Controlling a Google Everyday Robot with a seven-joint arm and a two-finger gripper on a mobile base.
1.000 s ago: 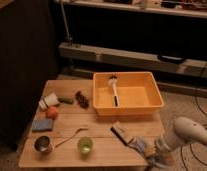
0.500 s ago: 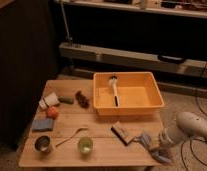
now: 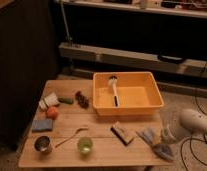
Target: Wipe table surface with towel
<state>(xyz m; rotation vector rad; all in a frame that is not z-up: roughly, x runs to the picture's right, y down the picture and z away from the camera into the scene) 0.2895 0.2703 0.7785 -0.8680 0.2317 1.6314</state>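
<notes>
The towel is a crumpled blue-grey cloth lying at the front right corner of the wooden table, partly over the right edge. My gripper is at the end of the white arm, which comes in from the right. It sits low against the towel's right side, just off the table's right edge. The towel hides where the gripper meets it.
An orange bin holding a white brush stands at the back right. A wooden block lies left of the towel. A green cup, spoon, metal cup, blue sponge, orange fruit and white cup are on the left.
The arm and gripper have shifted a little right and back along the table's right edge. The towel has moved with them toward the front right corner.
</notes>
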